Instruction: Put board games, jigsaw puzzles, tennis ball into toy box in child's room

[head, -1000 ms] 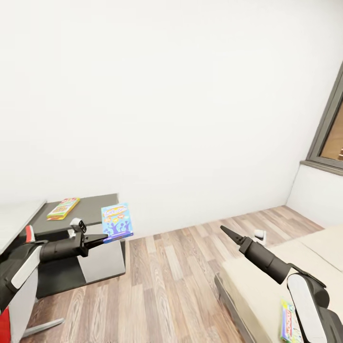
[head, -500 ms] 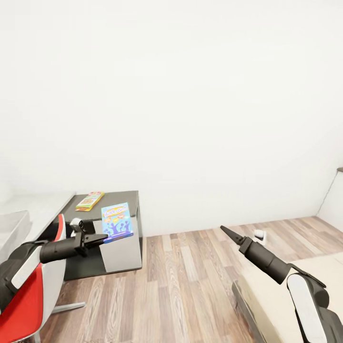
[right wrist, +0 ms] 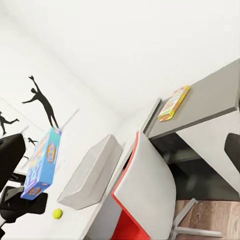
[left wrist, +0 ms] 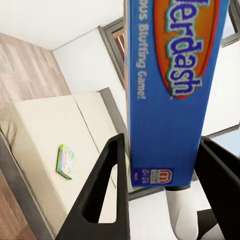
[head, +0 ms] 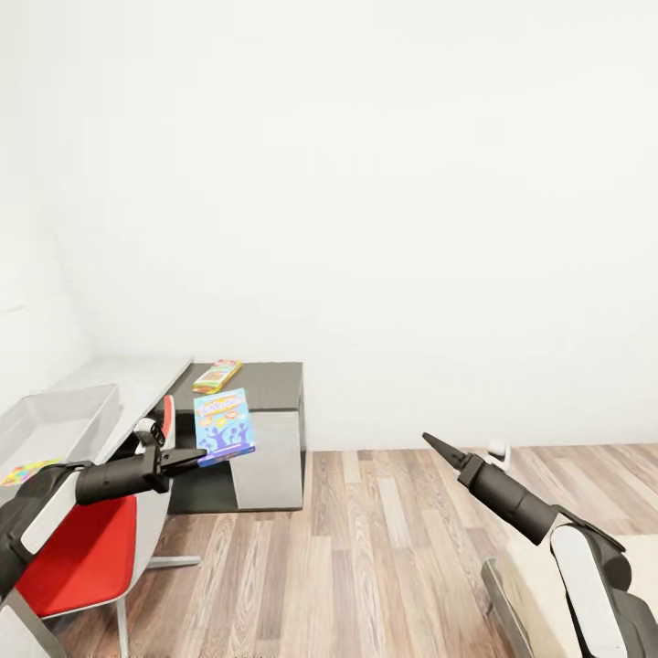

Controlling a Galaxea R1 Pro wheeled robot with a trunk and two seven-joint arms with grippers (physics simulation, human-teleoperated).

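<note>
Blue board game (head: 224, 426) is pinched upright by the left gripper (head: 187, 457), short of the toy box (head: 55, 422); the right gripper (head: 437, 445) looks open, empty. Left wrist: jaws clamp only its lower edge (left wrist: 165, 95), so it may swing loose. Right wrist: tennis ball (right wrist: 57, 213) lies beside the toy box.

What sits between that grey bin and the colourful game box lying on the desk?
In the right wrist view, the red-and-white chair's back rises between the toy box and the game box on the desk.
</note>
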